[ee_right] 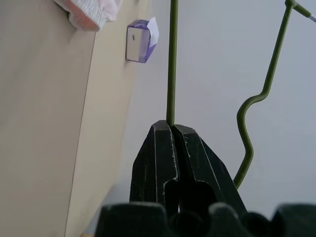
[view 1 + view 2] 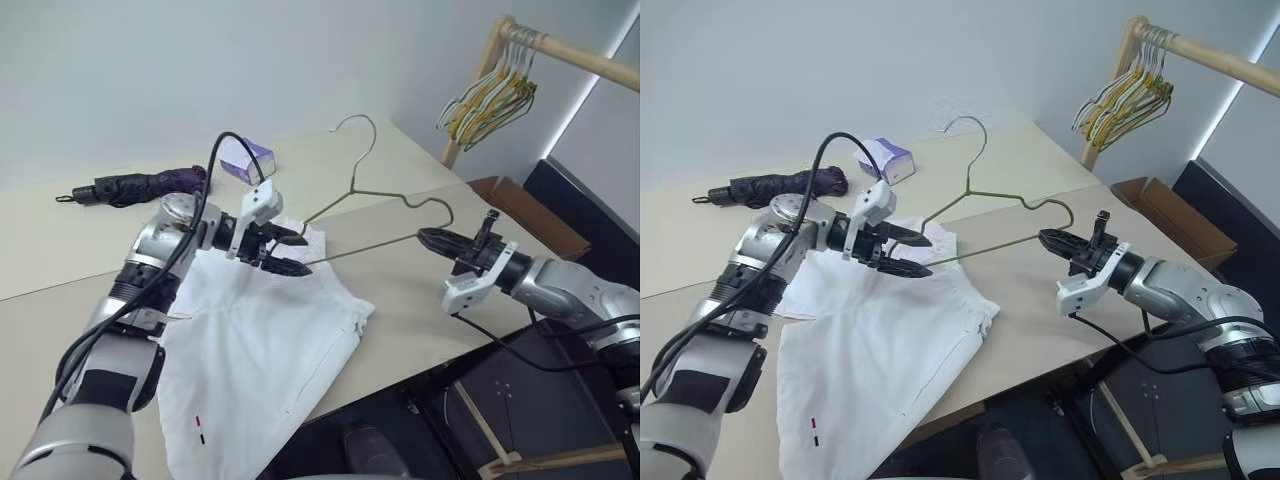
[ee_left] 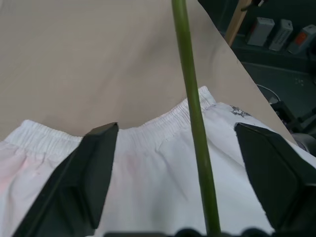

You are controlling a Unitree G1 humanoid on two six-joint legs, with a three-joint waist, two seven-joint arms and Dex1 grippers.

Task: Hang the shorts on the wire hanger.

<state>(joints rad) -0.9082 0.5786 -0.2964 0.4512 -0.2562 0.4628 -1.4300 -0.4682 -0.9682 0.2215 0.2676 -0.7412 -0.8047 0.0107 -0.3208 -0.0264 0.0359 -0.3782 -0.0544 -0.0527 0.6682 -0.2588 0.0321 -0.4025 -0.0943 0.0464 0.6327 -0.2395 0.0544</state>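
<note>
The shorts (image 2: 255,360) lie spread on the beige bench (image 2: 400,300), hem overhanging the near edge; the left arm covers part of the waistband side. Two small red and black marks sit near the hem.

The wire hanger (image 2: 385,215) is held above the bench, hook pointing up and away. The right gripper (image 2: 432,238) has its fingers pressed together on the hanger's corner. The left gripper (image 2: 292,250) has its fingers (image 3: 94,173) spread wide on either side of the hanger's lower bar, over the waistband, not clamping it.

Behind lie a purple-and-white tissue box (image 2: 247,158) and a folded dark umbrella (image 2: 140,185). Pale hangers (image 2: 490,100) bunch on a wooden rail (image 2: 575,55), cut off at the frame edge.
</note>
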